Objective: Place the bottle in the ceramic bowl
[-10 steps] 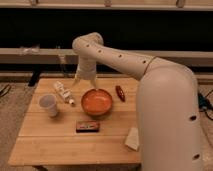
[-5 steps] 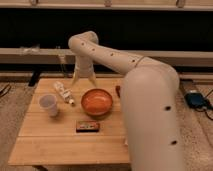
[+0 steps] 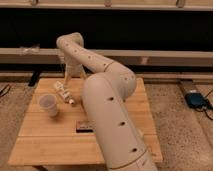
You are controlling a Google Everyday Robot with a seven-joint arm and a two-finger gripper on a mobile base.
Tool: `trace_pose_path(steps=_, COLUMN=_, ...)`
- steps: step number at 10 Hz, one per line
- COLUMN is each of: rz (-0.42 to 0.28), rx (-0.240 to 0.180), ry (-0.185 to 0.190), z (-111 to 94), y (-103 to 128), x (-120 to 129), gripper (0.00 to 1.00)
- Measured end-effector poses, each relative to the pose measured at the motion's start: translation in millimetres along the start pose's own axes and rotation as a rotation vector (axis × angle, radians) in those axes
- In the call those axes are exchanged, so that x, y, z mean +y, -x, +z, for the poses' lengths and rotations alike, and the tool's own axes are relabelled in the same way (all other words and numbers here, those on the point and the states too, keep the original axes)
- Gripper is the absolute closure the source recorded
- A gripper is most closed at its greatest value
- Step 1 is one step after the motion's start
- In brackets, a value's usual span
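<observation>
Reaching across the only camera view, a thick cream-coloured robot arm [image 3: 107,100] rises from the lower foreground, bends high at the back and drops its pincer [image 3: 74,74] over the far left part of a pale wooden slatted surface [image 3: 45,145]. The pincer hangs released, its fingers spread and grasping nothing. Just in front of it and a little to the left, the small slim white plastic bottle with a darker label [image 3: 64,93] lies on its side on the surface, slanted from far left to near right, apart from the pincer. A translucent plastic cup [image 3: 48,104] stands upright near the bottle, on its near left side, not touching it. A small dark rectangular block [image 3: 84,125] lies flat nearer the camera, right against the edge of the arm's bulk as seen from here. The arm covers the middle of the surface, so the orange ceramic bowl is hidden behind it. On the speckled floor [image 3: 175,125] to the right sits a small blue device [image 3: 195,98] with a cable.
</observation>
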Motion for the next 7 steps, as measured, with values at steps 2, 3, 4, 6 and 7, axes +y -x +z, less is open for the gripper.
trace_pose_path(steps=2, rz=-0.069, rx=-0.015, ry=0.018, z=18, y=-11, x=-22, gripper=0.2)
trace_pose_path(steps=3, rz=-0.088, rx=-0.02, ry=0.02, z=23, y=-15, x=-29, gripper=0.2)
trace_pose_path(steps=4, rz=-0.103, rx=-0.024, ry=0.021, z=28, y=-19, x=-34, gripper=0.2)
trace_pose_path(steps=6, rz=-0.157, rx=-0.027, ry=0.017, z=38, y=-28, x=-53, gripper=0.2)
trace_pose_path(steps=7, rz=-0.184, rx=-0.029, ry=0.012, z=44, y=-31, x=-62, gripper=0.2)
